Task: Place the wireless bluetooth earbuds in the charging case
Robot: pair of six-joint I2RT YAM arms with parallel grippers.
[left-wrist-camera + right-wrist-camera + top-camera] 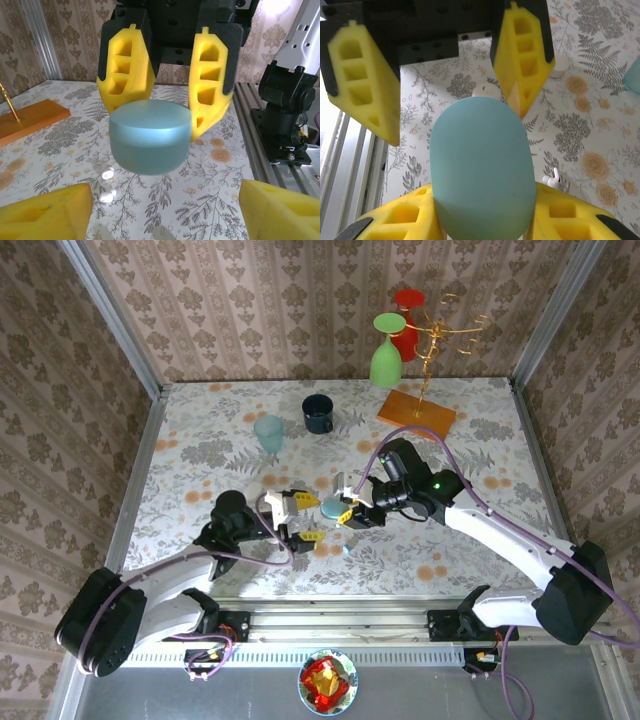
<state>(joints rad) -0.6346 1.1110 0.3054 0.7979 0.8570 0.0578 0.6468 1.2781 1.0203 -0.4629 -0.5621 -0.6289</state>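
A pale-blue translucent cup [268, 433], a dark blue mug [318, 413] and an orange-based gold wire rack [415, 415] blocked the far half. The left gripper [162, 215] and right gripper [482, 220], together at a rounded teal case [480, 165], filled the middle; the flowered table's [190, 470] sides were free.

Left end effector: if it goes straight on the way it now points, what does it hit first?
The teal case, gripped by the right end effector. It sits dead ahead of the left end effector, in line with the gap between its open fingers. The gap looks small, but depth is unclear.
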